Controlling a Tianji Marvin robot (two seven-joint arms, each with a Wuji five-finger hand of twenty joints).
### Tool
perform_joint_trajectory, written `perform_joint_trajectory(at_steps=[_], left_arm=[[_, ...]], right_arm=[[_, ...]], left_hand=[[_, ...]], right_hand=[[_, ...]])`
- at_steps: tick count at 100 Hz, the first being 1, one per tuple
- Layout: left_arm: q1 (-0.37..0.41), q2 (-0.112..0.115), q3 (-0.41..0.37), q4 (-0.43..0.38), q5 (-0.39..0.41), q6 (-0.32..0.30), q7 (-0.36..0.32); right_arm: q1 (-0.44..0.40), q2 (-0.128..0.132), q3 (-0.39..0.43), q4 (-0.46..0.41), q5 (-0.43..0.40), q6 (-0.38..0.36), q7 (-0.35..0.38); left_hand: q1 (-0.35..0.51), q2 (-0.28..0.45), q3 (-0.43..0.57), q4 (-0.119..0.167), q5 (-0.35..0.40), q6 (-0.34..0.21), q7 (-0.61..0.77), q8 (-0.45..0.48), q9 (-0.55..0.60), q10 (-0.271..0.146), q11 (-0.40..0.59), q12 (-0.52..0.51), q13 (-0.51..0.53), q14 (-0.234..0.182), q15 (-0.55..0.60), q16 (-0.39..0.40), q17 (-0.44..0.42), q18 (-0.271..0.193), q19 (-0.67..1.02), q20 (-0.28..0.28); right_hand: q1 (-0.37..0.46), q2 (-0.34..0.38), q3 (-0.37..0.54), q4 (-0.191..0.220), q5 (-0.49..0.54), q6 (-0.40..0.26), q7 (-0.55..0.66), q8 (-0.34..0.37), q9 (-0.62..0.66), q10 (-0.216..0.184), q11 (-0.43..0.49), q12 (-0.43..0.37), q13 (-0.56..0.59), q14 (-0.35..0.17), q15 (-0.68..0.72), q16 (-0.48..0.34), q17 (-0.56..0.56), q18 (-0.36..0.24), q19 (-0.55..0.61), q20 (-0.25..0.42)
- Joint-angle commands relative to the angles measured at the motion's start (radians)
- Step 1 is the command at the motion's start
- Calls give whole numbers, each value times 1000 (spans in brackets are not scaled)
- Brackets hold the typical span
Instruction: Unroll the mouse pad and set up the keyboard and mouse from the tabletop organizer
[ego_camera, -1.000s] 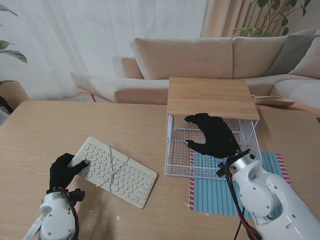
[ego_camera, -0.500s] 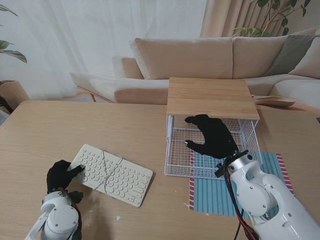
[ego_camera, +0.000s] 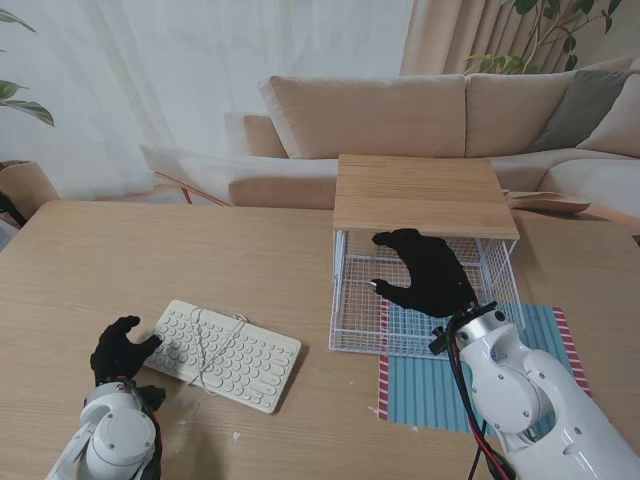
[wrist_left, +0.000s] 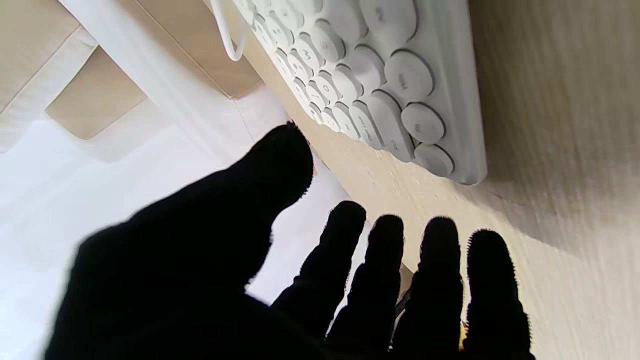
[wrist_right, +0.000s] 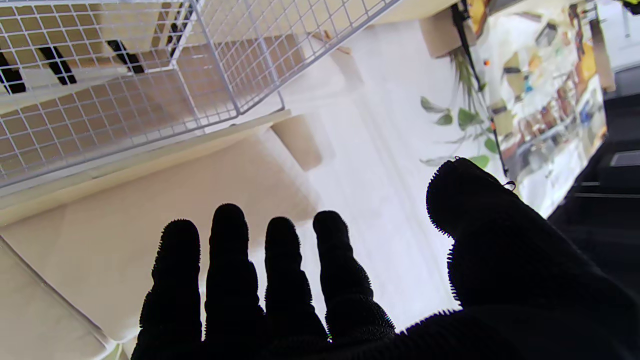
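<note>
The right robot hand (ego_camera: 428, 272) covers part of the wire organizer (ego_camera: 350, 300). The striped mouse pad (ego_camera: 430, 385) runs under the organizer. No mouse can be made out.

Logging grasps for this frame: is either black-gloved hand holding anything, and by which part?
Nothing is held. The left hand is open beside the white round-key keyboard's end, and the right hand is open at the white wire organizer.

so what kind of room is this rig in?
Looks like a home living room: a beige sofa behind the wooden table, sheer curtains and a houseplant.
</note>
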Motion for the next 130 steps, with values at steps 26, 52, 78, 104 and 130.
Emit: perform_joint_trajectory(at_steps=[26, 52, 78, 104, 130], left_arm=[[5, 36, -30, -69, 108, -125, -77], [-11, 83, -28, -161, 208, -280, -211], [-18, 116, 49, -176, 263, -386, -312], [-26, 129, 94, -166, 255, -428, -369], [-45, 129, 110, -143, 227, -436, -387]], right_arm=[[-22, -9, 11, -12, 8, -8, 9], [-43, -9, 12, -35, 17, -9, 16], [-84, -2, 31, -84, 14, -4, 63], [-125, 10, 44, -118, 35, 7, 151], [-249, 28, 87, -245, -29, 29, 255]], left_hand=[[-180, -2, -189, 8, -188, -186, -36, -30, -136, -134, -210, -137, -161, -144, -233, -120, 4, -97, -445, -231], [-203, 67, -278, 27, -217, -241, -39, -35, -140, -165, -238, -154, -167, -133, -260, -77, 0, -73, -501, -177], [-219, 79, -293, 31, -194, -255, -31, -34, -131, -166, -201, -133, -157, -148, -214, -76, 8, -83, -420, -129], [-219, 78, -292, 32, -190, -258, -38, -37, -130, -170, -195, -129, -155, -151, -231, -91, 6, -74, -395, -144], [-223, 90, -289, 32, -188, -257, -35, -35, -128, -167, -180, -121, -153, -141, -222, -94, -1, -65, -374, -155]], right_hand=[[-19, 41, -19, 56, 6, -34, 7, -17, -12, -21, -14, -4, -28, -22, -2, -5, -19, -32, -40, 11], [-15, 51, -34, 57, 16, -90, -31, -60, -7, -22, -27, -8, -29, -23, -11, -10, -21, -28, -77, 0], [-5, 56, -49, 58, 11, -100, -34, -76, 2, -23, -50, -18, -32, -27, -30, -19, -13, -32, -95, -6], [9, 68, -79, 61, -24, -101, -47, -100, -15, -34, -99, -35, -56, -46, -88, -48, 0, -49, -161, -29], [44, 77, -91, 66, 40, -55, 17, -72, 60, -1, -23, -1, -4, -17, 12, 1, 37, -50, -115, 23]])
